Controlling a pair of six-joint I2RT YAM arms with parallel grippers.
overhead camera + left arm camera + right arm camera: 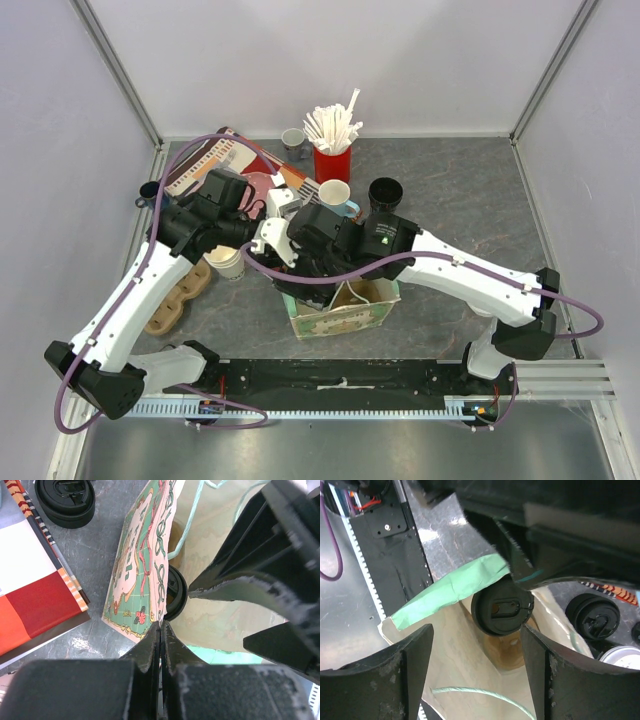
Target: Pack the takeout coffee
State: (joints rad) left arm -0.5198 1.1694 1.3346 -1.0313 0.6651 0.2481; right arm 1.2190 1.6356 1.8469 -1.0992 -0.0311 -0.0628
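A paper bag [345, 315] with a green floral print stands open at the table's front middle. My left gripper [161, 625] is shut on the bag's upper edge [140, 570]. Inside the bag stands a paper cup with a black lid [502, 611], also seen in the left wrist view [175, 592]. My right gripper [477, 630] is open and empty just above that cup, over the bag's mouth. A paper cup stands left of the bag.
A second black lid [592, 616] sits on the table beside the bag. A cardboard cup carrier [180, 295] lies at the left. A striped book [205, 165], red straw holder [332, 162], light-blue mug [337, 195] and black mug [385, 195] stand behind.
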